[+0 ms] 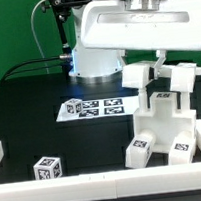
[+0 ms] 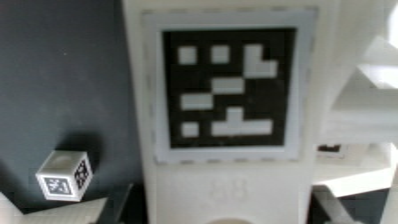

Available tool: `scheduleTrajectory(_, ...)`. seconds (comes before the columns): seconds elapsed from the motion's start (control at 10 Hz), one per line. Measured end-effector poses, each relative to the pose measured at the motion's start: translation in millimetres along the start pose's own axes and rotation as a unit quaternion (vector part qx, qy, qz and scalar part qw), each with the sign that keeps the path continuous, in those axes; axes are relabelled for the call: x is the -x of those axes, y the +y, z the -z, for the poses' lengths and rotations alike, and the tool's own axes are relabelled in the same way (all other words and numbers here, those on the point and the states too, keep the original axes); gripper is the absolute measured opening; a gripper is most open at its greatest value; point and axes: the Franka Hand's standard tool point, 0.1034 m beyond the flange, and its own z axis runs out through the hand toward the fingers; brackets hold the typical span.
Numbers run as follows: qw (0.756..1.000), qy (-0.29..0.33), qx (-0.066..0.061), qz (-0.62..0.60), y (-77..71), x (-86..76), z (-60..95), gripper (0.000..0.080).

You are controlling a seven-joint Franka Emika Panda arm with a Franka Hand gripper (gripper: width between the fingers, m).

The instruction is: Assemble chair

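Observation:
In the wrist view a broad white chair panel (image 2: 224, 190) with a large black-and-white tag fills the middle. My gripper (image 2: 226, 205) has a dark finger against each of its side edges and looks shut on it. In the exterior view the gripper (image 1: 165, 65) hangs under the white arm. It is right above the cluster of upright white chair pieces (image 1: 167, 122) at the exterior view's right. Its fingertips are hard to tell apart from the white blocks there. A small tagged white chair piece (image 1: 47, 167) lies alone at the front left; it also shows in the wrist view (image 2: 68, 175).
The marker board (image 1: 92, 107) lies flat in the middle of the black table. A white raised border (image 1: 97, 184) runs along the front and up the exterior view's right. The arm's base (image 1: 94, 61) stands at the back. Green backdrop behind.

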Motion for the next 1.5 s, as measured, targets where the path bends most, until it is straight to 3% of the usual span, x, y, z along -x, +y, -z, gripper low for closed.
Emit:
scheduleTrajectory(0.5,1.0,0.0,0.0,-0.008,0.3,0.3,-0.4,0.0287)
scheduleTrajectory(0.7,0.999,-0.004,-0.01,-0.039,12.3,-2.2,-6.1,0.0287)
scheduleTrajectory(0.9,0.999,-0.003,-0.01,-0.043,24.2,-7.1,-10.6,0.0287)
scheduleTrajectory(1.5,0.999,-0.002,-0.011,-0.043,33.3,-7.6,-25.1,0.0287)
